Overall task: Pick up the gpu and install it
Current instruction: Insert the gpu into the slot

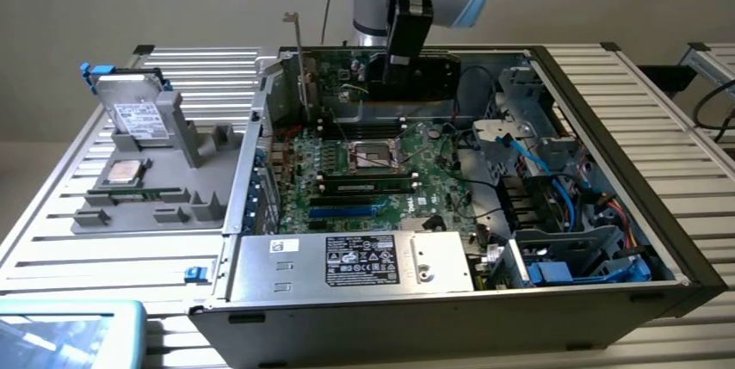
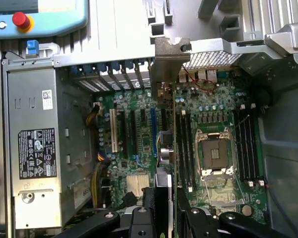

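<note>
Black two-fingered tool (image 2: 165, 204), closed on green gpu (image 2: 170, 59) card with silver end bracket, held upright. Beneath: green motherboard (image 2: 134, 124) in open grey computer case (image 1: 436, 330).

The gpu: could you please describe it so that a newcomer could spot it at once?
Find the open computer case on the slatted table, with its green motherboard. Over that board the arm's gripper holds the gpu, a card standing on edge. Unlike parts seated on the board, it has a silver end bracket rising above the case wall.
</note>
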{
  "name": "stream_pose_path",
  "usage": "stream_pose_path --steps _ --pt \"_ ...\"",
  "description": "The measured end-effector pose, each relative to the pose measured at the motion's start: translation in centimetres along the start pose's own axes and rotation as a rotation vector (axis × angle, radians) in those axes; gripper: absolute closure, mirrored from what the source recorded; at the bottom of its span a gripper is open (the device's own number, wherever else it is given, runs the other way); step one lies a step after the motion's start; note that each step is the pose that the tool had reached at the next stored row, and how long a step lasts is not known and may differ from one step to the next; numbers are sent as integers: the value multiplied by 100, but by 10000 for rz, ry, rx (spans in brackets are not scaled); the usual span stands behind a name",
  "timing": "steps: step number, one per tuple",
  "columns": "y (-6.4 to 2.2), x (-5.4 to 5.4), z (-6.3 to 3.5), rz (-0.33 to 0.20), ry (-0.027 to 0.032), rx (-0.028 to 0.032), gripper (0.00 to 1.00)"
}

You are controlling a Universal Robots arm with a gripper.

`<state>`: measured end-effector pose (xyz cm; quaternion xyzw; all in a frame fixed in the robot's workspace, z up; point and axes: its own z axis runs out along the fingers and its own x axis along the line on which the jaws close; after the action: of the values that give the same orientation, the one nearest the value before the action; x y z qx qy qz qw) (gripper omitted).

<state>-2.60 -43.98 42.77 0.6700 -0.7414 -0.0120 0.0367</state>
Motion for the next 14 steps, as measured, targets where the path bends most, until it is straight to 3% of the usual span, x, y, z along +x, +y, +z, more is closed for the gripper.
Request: stream_pose_path --steps 4,5,14 --pt "2 -36 29 -5 190 19 72" --pt "3 -51 39 -6 207 20 72" --pt "3 -65 56 -11 214 24 72"
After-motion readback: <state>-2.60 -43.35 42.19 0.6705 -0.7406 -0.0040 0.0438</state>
